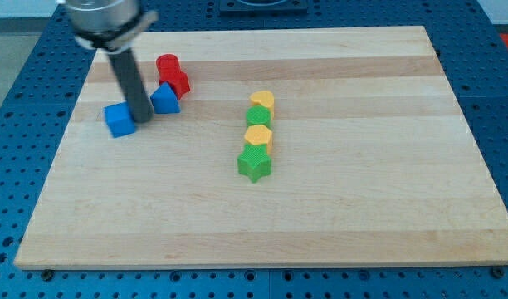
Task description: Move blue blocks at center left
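Note:
A blue cube (119, 120) lies at the view's upper left of the wooden board (320, 224). A blue block with a pointed top (164, 98) lies just to its right. My tip (144, 121) stands on the board between the two blue blocks, close to both. The dark rod rises from it toward the view's top left.
Two red blocks (172, 73) sit touching just above the pointed blue block. Near the board's middle a column runs downward: a yellow block (262, 101), a green block (258, 117), a yellow block (258, 137), a green star (254, 164).

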